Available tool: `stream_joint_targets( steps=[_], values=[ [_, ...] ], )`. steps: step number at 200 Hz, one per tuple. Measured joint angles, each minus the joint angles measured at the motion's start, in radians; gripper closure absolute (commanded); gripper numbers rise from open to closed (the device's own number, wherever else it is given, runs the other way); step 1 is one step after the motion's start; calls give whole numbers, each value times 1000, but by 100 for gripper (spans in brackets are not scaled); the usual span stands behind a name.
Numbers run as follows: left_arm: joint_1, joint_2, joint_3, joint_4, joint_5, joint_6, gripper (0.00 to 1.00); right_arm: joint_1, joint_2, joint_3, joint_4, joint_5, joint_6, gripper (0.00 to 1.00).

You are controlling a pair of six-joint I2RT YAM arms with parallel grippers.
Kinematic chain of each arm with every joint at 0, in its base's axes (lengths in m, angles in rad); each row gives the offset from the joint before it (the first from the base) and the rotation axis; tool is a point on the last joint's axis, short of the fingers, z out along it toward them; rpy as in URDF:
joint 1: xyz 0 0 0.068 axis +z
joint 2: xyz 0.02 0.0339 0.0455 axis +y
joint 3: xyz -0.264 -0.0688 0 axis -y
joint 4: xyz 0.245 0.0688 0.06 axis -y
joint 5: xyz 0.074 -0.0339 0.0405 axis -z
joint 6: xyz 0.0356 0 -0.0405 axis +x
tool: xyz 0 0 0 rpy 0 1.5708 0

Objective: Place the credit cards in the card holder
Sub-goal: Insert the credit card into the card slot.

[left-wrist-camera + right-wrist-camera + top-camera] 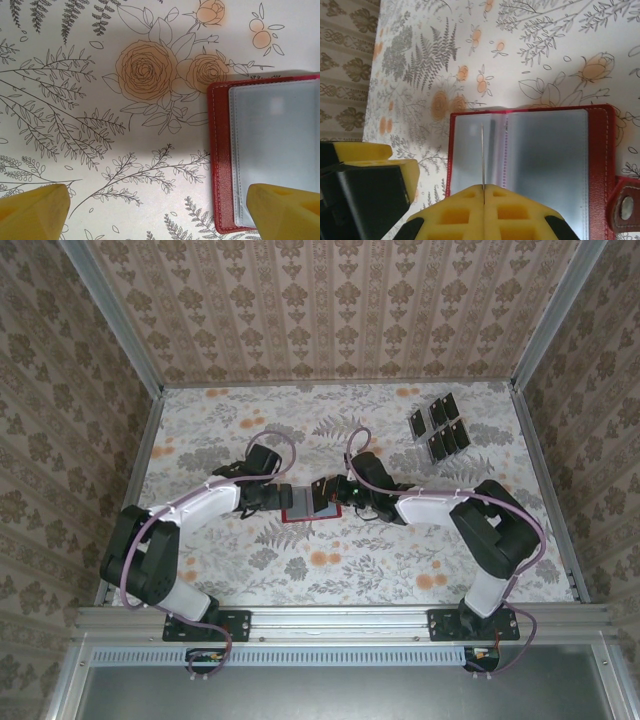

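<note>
- Worktop (200,440): flower-patterned sheet, walled on three sides with patterned paper.
- Card holder (305,508): lies open and flat near the centre of the worktop, between the two arms. Red border, greyish-blue pocketed inside facing up. In the right wrist view its red tab (626,210) with a metal snap sits at the 4 o'clock corner.
- Credit cards (440,427): about six small black cards laid in a loose cluster at 1 o'clock on the worktop, well apart from the holder and both arms.
- Left fingers (277,497): placed at the holder's 9 o'clock edge in the top view. In the left wrist view the two yellow pads stand wide apart and grip nothing. One pad is over bare worktop at 7 o'clock. The other is at 5 o'clock, overlapping the near edge of the holder's grey pocket. Whether that pad presses on the holder cannot be told.
- Right fingers (484,207): at the holder's 3 o'clock side in the top view. In the right wrist view the yellow pads are closed together, clamped on one black card (482,155).
- Black card: seen edge-on as a thin dark line running from the pad seam toward 12 o'clock over the holder's inside, close to the centre fold. Whether its far edge has entered a pocket cannot be told.
</note>
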Motion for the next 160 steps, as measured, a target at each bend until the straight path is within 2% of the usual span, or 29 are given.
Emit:
stream_joint_targets(
  steps=[61,160],
  values=[
    [-26,30,31,-7,-18,8,0,-13,51,0,3,2,-26,100],
    [-77,94,76,-11,-37,23,0,-31,53,-17,8,2,-29,100]
  ],
)
